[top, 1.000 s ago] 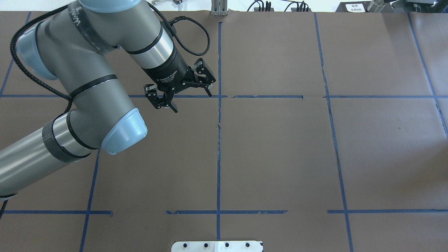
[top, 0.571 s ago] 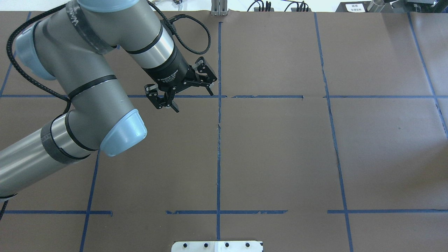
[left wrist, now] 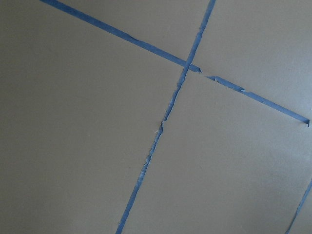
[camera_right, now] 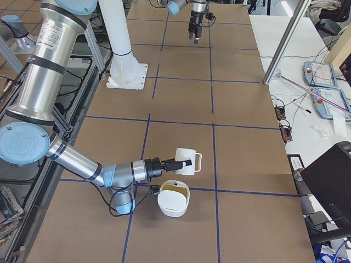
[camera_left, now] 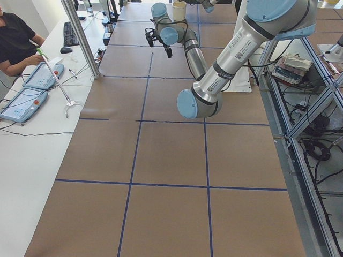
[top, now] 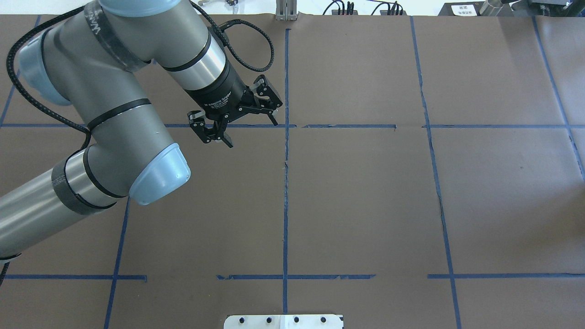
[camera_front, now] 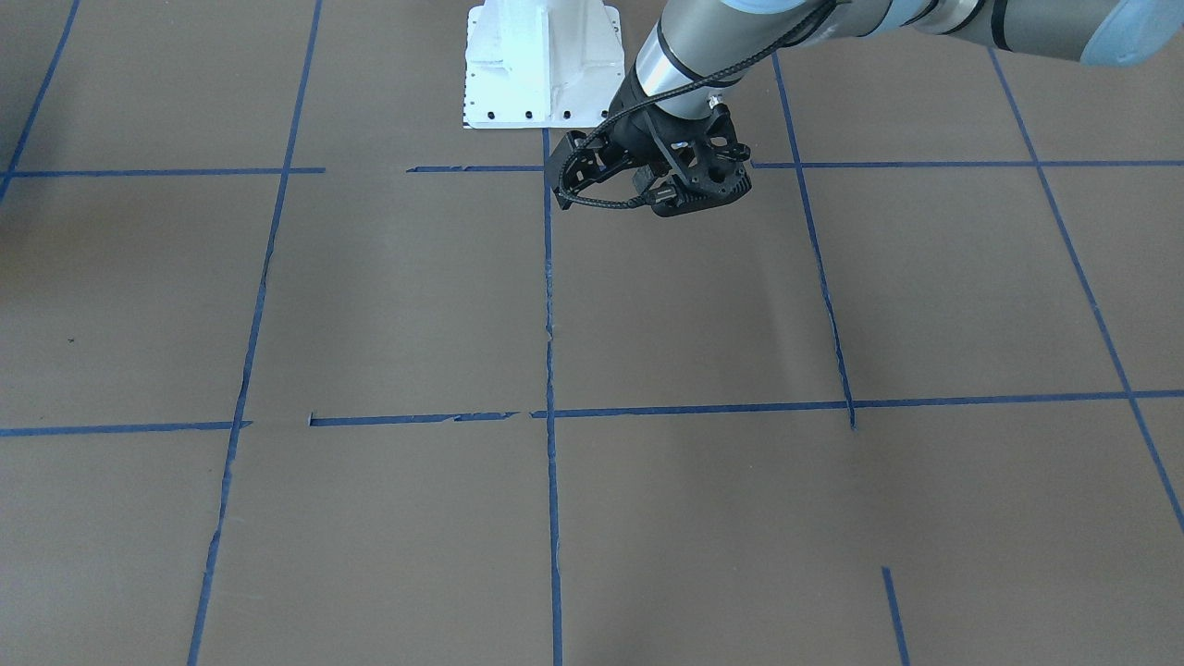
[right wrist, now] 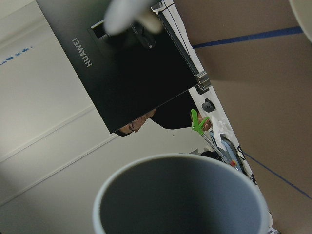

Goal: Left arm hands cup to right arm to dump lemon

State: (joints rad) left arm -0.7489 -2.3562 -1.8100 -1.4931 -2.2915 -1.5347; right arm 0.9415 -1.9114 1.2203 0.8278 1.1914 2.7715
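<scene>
My left gripper point(top: 252, 135) is open and empty, hanging above the brown table near the middle tape cross; it also shows in the front-facing view point(camera_front: 601, 180). The left wrist view shows only bare table. In the exterior right view my right gripper point(camera_right: 176, 163) is shut on the off-white cup point(camera_right: 186, 161). It holds the cup tipped on its side above a white bowl point(camera_right: 174, 201). In the right wrist view the cup point(right wrist: 180, 195) shows its grey inside, with nothing in the part I can see. I cannot make out the lemon in any view.
The white arm base point(camera_front: 541, 65) stands at the table's robot side. A black monitor point(camera_right: 329, 181) and control tablets point(camera_right: 321, 74) lie on the operators' bench past the far edge. A metal post point(camera_right: 285, 38) stands there, and a person point(camera_left: 16, 37) sits at it.
The left arm has shifted only very slightly. Its gripper stays open over the same spot.
</scene>
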